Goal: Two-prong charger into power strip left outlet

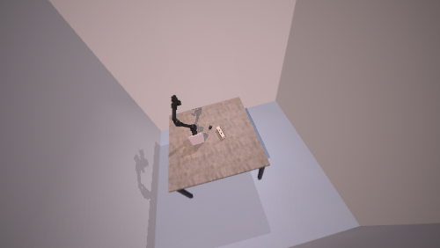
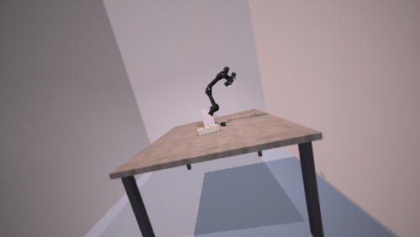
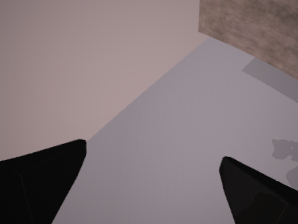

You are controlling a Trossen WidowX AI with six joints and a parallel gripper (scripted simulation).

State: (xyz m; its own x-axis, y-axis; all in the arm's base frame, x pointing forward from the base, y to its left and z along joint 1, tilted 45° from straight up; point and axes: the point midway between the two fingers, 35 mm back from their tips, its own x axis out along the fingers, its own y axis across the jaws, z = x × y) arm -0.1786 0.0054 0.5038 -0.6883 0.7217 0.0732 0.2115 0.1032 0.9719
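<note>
The charger [image 1: 210, 127] [image 2: 223, 123] is a small dark block on the table, between the arm's base and the power strip; its prongs are too small to make out. The power strip [image 1: 221, 132] [image 2: 208, 130] is a pale, cream-coloured bar lying on the table, with small dark marks on top in the top view. My gripper [image 3: 154, 156] [image 2: 231, 80] is raised high above the table, far from the charger and the strip. Its two black fingers stand wide apart in the wrist view with nothing between them. The wrist view shows neither charger nor strip.
A pale pink-white slanted panel [image 1: 196, 139] [image 2: 207, 119] stands by the arm's base, near the strip. The wooden table [image 1: 238, 158] [image 2: 260, 140] [image 3: 250, 25] carries everything; only its corner shows in the wrist view, with wall and floor behind.
</note>
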